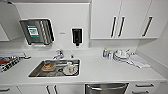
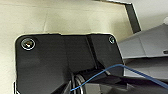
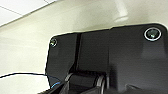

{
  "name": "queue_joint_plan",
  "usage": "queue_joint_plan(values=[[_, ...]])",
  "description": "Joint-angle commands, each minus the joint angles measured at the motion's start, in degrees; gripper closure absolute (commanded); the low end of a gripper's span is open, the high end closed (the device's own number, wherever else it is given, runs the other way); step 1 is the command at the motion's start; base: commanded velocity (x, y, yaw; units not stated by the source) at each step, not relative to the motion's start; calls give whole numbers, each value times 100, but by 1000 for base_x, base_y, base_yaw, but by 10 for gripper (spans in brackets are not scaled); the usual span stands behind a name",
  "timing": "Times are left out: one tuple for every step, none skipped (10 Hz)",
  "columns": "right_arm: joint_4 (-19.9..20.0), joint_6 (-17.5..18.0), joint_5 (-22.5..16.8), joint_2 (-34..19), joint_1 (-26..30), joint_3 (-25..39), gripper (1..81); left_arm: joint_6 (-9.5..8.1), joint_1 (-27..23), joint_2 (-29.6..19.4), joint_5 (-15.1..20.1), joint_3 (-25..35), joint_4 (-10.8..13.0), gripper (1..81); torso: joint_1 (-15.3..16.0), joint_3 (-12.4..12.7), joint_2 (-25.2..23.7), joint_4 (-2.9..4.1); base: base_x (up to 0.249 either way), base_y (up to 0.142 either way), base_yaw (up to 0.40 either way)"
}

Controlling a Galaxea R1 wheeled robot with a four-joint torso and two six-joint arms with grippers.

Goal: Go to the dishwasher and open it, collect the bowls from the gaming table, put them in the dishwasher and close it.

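- Down at the head view's lower edge sits the dishwasher (image 1: 106, 88), shut, steel front under the counter (image 1: 100, 71), bar handle running sideways.
- Straight ahead, slightly right, so the right arm looks nearer.
- Claws: spread or pressed together, can't tell.
- Sink (image 1: 37, 72) holds dirty dishes; more crockery stacked right.

Bright even light, soft blur, wide-angle bowing at edges
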Motion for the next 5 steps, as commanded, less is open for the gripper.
queue_joint_plan(values=[[32,1,-335,-14,233,67,10,3,-206,-105,331,64,-13,10,0,0,0,0,0,0,0],[59,1,-335,-14,224,84,10,3,-198,-105,331,55,-74,10,0,0,0,0,0,0,0],[68,19,-335,-5,215,101,10,3,-198,-105,340,37,-92,10,-2,0,0,0,0,0,0],[76,36,-335,-5,198,128,10,3,-198,-123,340,46,-109,10,-5,0,0,0,0,0,0],[76,45,-335,-23,171,181,10,3,-163,-176,340,64,-118,10,-5,2,0,0,0,0,0]])
